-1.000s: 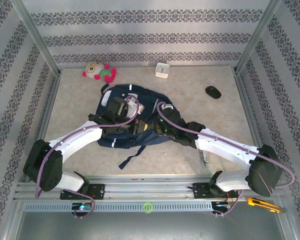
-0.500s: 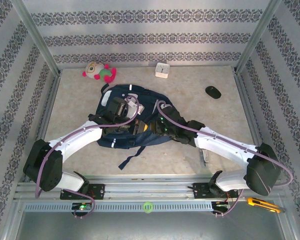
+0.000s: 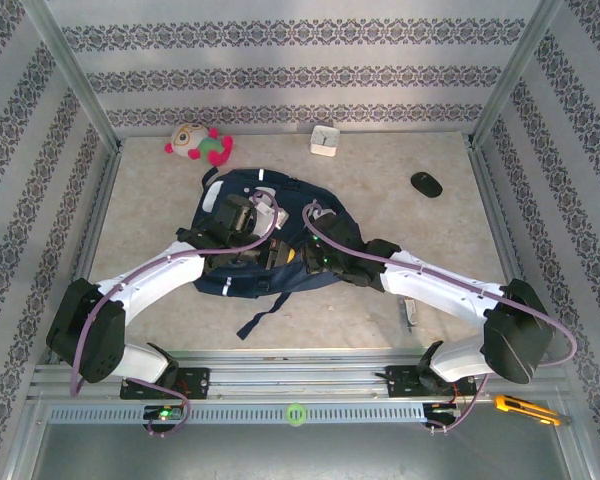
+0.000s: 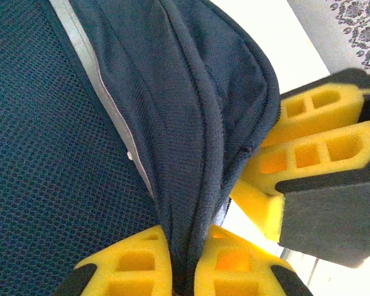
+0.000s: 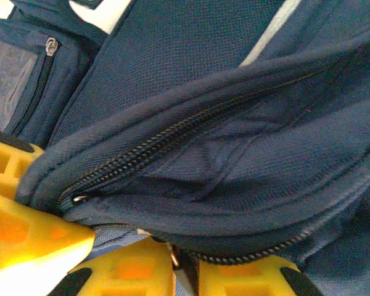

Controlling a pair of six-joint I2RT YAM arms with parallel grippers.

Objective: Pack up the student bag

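Left gripper (image 4: 185,250) clamps the student bag (image 4: 191,123) by its rim while right gripper (image 5: 177,266) closes on the zipper pull, likely to move the zipper.

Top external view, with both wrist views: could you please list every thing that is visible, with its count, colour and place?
student bag: one, navy blue with pale trim, middle of the table, under both arms.
plush toy: one, beige, pink and green, far left of the table.
small box: one, white, far edge, centre.
computer mouse: one, black, right of the bag, apart from it.
utility knife: one, yellow and black, near right corner.
ring: one, green, near rail, centre.
table: one, beige marbled.
walls: patterned grey and white, three sides.
left arm, right arm: two, white and black; left jaws shut on a bag fold, right jaws closing on the bag's zipper pull.
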